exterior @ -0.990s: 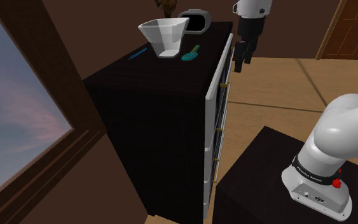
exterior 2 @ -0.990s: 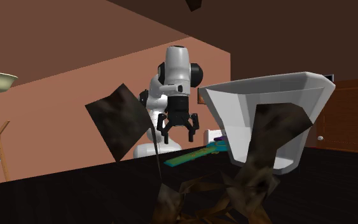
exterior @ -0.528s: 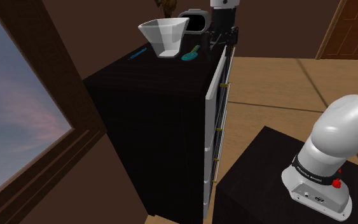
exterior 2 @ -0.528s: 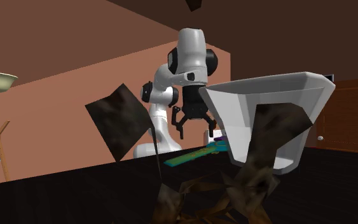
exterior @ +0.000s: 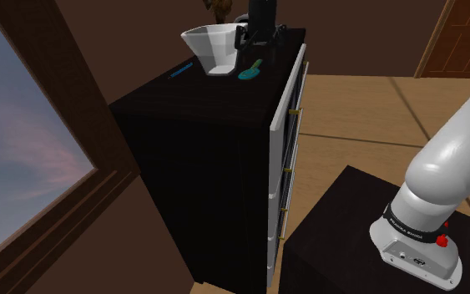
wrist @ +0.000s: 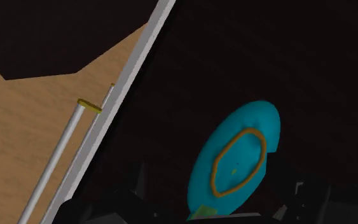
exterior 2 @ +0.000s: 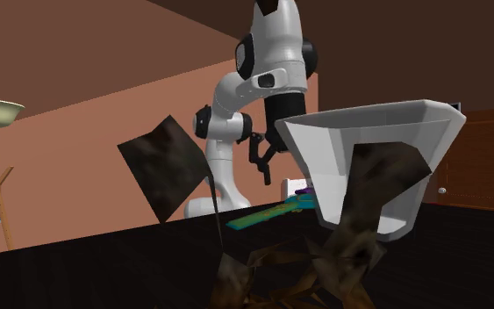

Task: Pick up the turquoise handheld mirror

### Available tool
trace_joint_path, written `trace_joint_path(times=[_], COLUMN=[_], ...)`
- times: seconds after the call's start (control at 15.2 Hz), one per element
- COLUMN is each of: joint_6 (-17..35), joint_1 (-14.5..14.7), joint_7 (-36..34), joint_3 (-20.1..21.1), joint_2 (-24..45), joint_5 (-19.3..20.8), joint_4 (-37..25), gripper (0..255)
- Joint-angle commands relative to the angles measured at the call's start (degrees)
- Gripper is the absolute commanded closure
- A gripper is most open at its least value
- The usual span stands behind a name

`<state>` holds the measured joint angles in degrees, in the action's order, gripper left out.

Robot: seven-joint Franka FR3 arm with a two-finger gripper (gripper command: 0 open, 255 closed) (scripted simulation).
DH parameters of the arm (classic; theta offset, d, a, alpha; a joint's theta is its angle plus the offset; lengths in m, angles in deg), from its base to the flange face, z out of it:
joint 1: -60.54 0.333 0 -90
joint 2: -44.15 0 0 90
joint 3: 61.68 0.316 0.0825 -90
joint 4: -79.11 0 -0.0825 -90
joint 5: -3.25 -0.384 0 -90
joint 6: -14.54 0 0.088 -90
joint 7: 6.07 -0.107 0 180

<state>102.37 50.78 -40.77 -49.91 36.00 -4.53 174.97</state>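
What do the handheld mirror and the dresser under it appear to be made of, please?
The mirror may be matte turquoise plastic: flat colour, orange ring, no reflection. The dresser top looks like dark wood, faint reddish mottling the only sign.

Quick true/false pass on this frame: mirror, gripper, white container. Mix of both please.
1. The turquoise mirror lies flat on top of the dark dresser. True.
2. The gripper is shut on the mirror. False: its fingers stand apart above the mirror, which is not held.
3. The mirror sits inside the white container. False: it lies beside the container, on the dresser top.
4. The mirror's face carries an orange ring. True.
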Motion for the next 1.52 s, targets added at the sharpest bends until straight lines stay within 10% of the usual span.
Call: trace_joint_path(times=[0.0, 0.2, 0.79, 0.86, 1.45], joint_6=[-1.2, -3.4, 3.0, 3.1, 3.0], joint_1=[-0.7, -1.1, -1.2, -1.2, -1.2], joint_7=[-5.3, -11.6, -10.6, -10.5, -10.6], joint_3=[0.0, -0.3, -0.5, -0.5, -0.5], joint_2=[4.8, 11.1, 9.0, 8.8, 9.1], joint_5=[0.1, 0.4, 0.0, 0.0, 0.0], joint_4=[-5.9, -14.4, -5.9, -5.5, -5.9], gripper=[0, 0, 0, 255, 255])
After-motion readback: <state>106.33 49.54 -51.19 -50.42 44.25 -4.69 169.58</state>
